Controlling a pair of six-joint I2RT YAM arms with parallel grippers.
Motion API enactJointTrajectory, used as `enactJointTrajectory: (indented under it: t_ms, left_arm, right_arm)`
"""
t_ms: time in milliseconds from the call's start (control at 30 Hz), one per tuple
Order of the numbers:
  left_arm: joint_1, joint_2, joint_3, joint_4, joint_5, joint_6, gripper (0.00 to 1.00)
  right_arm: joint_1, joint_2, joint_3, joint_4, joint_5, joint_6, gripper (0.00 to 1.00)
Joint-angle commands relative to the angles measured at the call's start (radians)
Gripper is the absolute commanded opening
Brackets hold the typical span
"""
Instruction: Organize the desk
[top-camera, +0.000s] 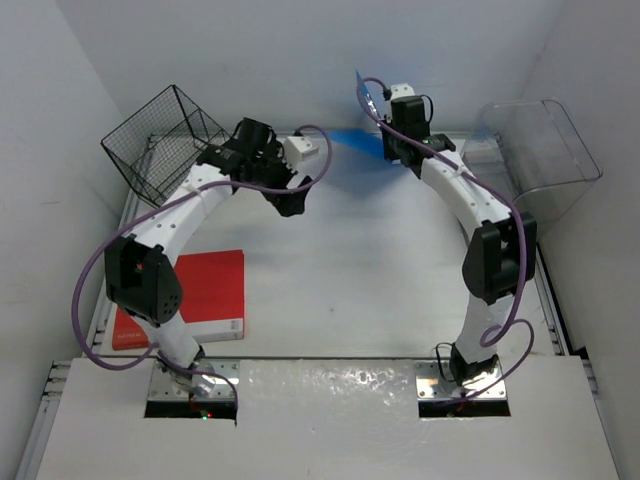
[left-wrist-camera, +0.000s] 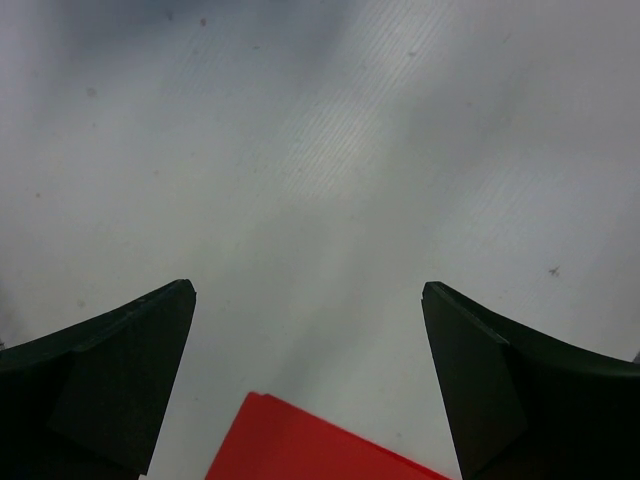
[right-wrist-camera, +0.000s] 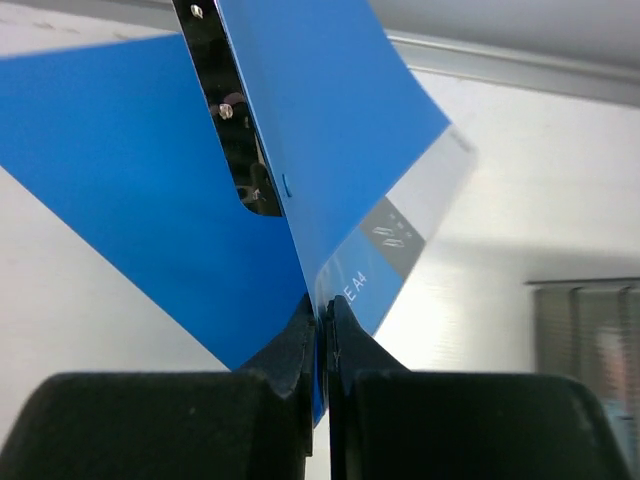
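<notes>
Right claw (right-wrist-camera: 320, 308) pinched tight on a blue folder (right-wrist-camera: 330, 130), left claw (left-wrist-camera: 308, 290) spread wide and empty over the desk (top-camera: 350, 260); red book (top-camera: 210, 290) at lower left unsorted, seemingly early days.

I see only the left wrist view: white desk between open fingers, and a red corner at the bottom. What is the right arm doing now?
Observer: The right end effector is shut on a blue folder, and the two leaves of the folder spread apart.
Operator: Where is it?
Observer: At the far edge of the desk, between a black wire basket at the far left corner and a clear bin at the far right.
Operator: Does anything lie near the arm bases?
Observer: A red book lies flat at the near left, partly hidden behind the left arm.
</notes>
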Motion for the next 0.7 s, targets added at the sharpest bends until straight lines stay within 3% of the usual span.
enactJointTrajectory:
  t_ms: [0,233,467,600,667]
  left_arm:
    - [-0.047,0.009,0.044,0.061,0.024,-0.064,0.96]
    - [-0.159,0.072,0.035,0.239,0.012,-0.153,1.00]
    - [-0.195,0.209,0.093,0.350,-0.053,-0.210,1.00]
    - [-0.198,0.204,0.152,0.370,-0.047,-0.219,0.99]
    - [-0.216,0.194,0.164,0.365,-0.130,-0.194,1.00]
  right_arm:
    - [-0.005,-0.055,0.010,0.006,-0.150,0.234,0.00]
    - [-0.003,-0.073,0.036,0.065,-0.253,0.504,0.00]
    - [0.015,-0.133,-0.048,0.109,-0.250,0.584,0.00]
    - [0.029,-0.160,-0.064,0.126,-0.262,0.655,0.00]
    - [0.035,-0.162,-0.064,0.131,-0.274,0.696,0.00]
